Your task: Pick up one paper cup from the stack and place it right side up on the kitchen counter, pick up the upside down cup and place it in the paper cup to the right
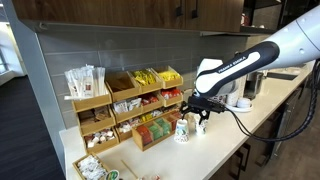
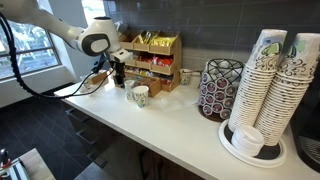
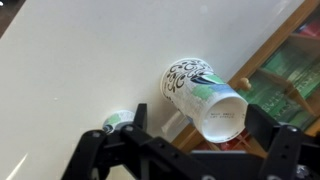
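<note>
Hovering gripper [image 3: 195,118], jaws wide, over an upside-down cup [image 3: 200,92]

Wrist view: the two dark fingers stand well apart and hold nothing. The upside-down cup, white with a black-and-green pattern, stands on the pale kitchen counter [image 3: 80,70] with its flat base towards the camera, framed between the fingers. Whether either finger touches it cannot be told. Only a sliver of another cup shows beside one finger. The wooden snack racks [image 3: 285,60] fill the right edge.

In an exterior view, the white arm reaches in from the right and the gripper [image 1: 198,113] hangs low over the kitchen counter [image 1: 225,148], just in front of the snack racks [image 1: 130,105]. A paper cup [image 1: 181,130] stands just beside it.

In an exterior view, the gripper [image 2: 117,72] sits at the far end of the kitchen counter [image 2: 170,125]. An upright paper cup [image 2: 140,95] stands near it. The stack [image 2: 262,85] rises in the foreground, well apart from the gripper, with a dark-patterned container [image 2: 220,90] beside it.
</note>
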### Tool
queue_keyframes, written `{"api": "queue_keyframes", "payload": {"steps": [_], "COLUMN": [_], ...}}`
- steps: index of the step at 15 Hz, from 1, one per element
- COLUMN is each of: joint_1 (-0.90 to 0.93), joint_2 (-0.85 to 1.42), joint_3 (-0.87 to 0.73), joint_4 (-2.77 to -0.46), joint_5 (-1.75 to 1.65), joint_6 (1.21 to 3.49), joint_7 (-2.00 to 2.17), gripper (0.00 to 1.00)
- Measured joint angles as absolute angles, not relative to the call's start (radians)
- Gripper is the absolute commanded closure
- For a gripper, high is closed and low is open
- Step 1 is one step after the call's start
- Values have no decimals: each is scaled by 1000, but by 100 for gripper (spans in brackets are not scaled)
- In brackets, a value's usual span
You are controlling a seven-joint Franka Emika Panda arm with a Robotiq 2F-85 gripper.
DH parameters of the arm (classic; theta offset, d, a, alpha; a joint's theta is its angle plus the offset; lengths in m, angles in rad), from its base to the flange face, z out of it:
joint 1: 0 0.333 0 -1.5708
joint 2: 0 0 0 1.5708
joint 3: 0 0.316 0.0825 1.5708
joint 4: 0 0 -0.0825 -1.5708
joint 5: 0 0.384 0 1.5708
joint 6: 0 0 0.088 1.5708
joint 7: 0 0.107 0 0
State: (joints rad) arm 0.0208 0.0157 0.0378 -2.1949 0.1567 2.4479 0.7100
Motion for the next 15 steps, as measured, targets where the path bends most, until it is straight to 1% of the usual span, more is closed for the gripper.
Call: {"api": "queue_keyframes", "payload": {"steps": [4, 9, 10, 11, 15], "joint_1": [21, 20, 20, 19, 20], "joint_2": [52, 84, 88, 92, 91], "joint_3": [38, 25, 22, 19, 17], "joint_4": [-2194, -2198, -2200, -2200, -2192], "joint_5": [186, 180, 180, 181, 194], "joint_6": [2492, 2495, 2495, 2495, 2495], "joint_7": [727, 789, 802, 813, 846], "gripper": [0, 0, 11, 26, 58]}}
